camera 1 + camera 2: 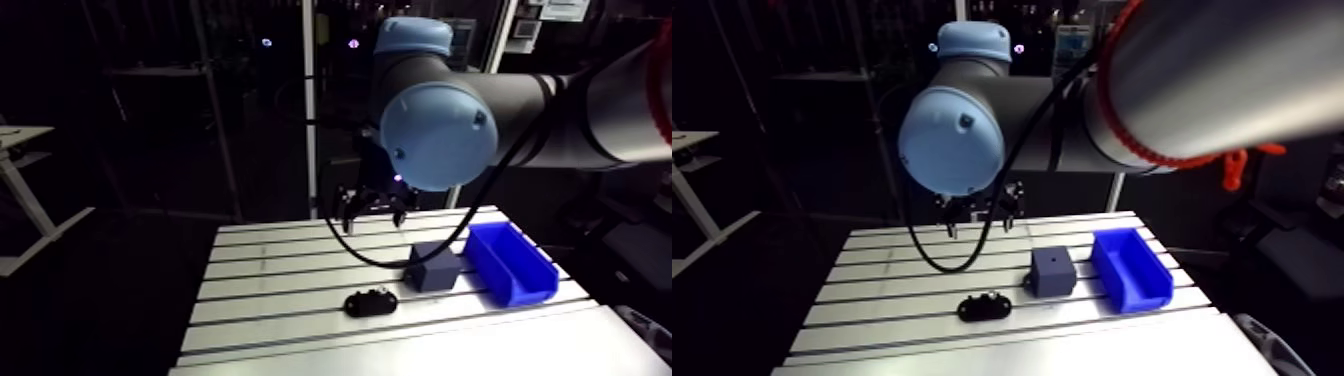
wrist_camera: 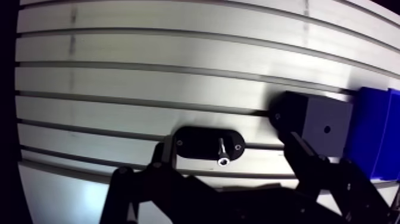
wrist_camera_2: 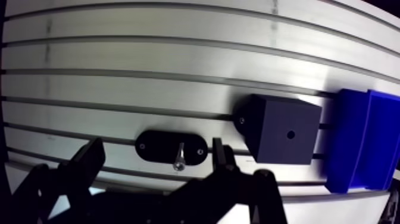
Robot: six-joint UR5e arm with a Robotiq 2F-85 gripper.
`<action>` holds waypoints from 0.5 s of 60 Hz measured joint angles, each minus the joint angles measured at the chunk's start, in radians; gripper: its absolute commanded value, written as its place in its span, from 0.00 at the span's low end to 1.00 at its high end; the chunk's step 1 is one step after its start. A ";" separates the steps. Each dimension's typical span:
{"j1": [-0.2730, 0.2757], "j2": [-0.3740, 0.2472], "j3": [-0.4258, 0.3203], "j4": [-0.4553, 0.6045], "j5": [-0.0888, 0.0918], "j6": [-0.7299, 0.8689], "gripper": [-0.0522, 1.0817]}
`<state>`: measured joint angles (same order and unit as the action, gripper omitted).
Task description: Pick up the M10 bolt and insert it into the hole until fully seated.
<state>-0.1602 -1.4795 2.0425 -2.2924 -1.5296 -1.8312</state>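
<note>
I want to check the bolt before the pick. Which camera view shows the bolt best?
The wrist view. There the bolt shows close, as a bright metal piece on the black oval holder. In the arm view the holder is small and far, and the bolt on it is too small to tell.

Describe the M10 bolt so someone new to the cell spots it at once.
On the slotted aluminium table, a blue bin sits beside a dark block with a hole. Past the block lies a flat black oval holder; the bolt is the small silvery pin set in it, the only bright-metal piece among dark and blue parts.
</note>
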 measured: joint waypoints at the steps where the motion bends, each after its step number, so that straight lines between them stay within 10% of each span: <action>1: -0.001 0.000 0.004 -0.004 0.001 -0.003 0.07; 30: -0.028 -0.001 0.092 -0.086 0.002 -0.028 0.11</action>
<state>-0.1878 -1.4807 2.1342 -2.3789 -1.5278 -1.8591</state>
